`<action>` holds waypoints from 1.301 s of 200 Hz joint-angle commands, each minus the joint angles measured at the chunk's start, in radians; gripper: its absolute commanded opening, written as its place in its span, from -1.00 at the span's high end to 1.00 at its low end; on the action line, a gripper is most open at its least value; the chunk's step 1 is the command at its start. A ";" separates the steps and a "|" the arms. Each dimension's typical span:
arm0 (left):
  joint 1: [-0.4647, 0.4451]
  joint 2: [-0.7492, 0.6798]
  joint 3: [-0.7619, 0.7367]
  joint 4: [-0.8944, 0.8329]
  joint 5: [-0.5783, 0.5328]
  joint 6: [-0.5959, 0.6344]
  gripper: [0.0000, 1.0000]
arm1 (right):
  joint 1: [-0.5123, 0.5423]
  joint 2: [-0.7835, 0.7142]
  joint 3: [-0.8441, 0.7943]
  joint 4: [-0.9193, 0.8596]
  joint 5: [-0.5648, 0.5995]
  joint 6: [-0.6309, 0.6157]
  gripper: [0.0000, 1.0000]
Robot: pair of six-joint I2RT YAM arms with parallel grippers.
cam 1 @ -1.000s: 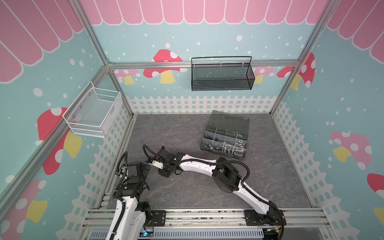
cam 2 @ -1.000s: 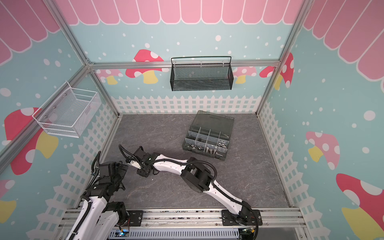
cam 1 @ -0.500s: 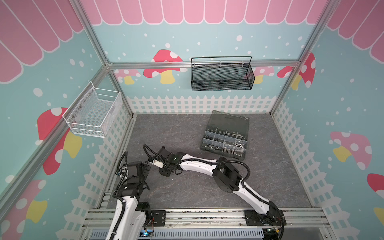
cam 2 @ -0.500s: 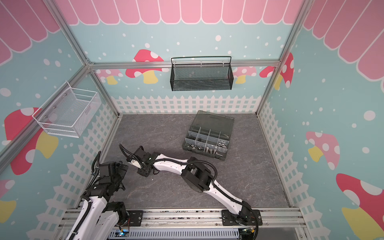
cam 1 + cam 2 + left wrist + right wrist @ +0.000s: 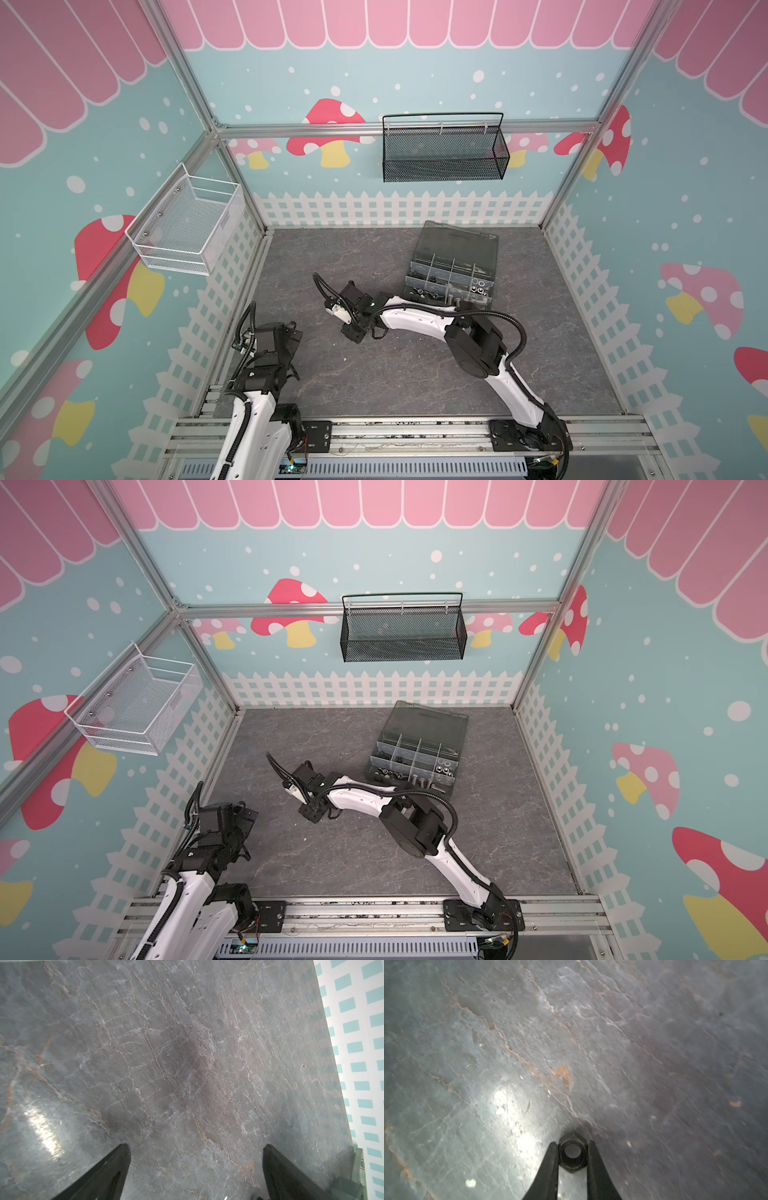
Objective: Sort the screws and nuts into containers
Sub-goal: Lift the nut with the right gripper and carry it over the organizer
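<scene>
Right gripper: fingers nearly closed, pinching a black hex nut across two opposite sides, with its hole facing the camera. The nut sits at bottom centre of the right wrist view, over the marbled grey floor. Whether it touches the floor: cannot tell.

In both top views this gripper points down, left of centre. It is well apart from the dark grey organizer box at centre right. The smoky lid is swung open toward the white fence. Lower compartments hold silver nuts and screws.

Left gripper: fingers spread wide, nothing between them, bare floor beneath; lower left in the top views.
</scene>
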 commanded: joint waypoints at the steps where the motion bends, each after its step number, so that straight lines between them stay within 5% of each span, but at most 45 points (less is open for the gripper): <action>1: 0.007 0.005 -0.010 0.018 0.006 0.008 -1.00 | -0.028 -0.126 -0.059 0.038 0.023 0.040 1.00; 123: 0.007 0.040 0.001 0.052 0.037 0.011 -1.00 | -0.379 -0.517 -0.428 0.122 0.164 0.165 1.00; 260: 0.007 0.063 0.006 0.069 0.049 0.015 -1.00 | -0.585 -0.450 -0.461 0.133 0.105 0.159 0.88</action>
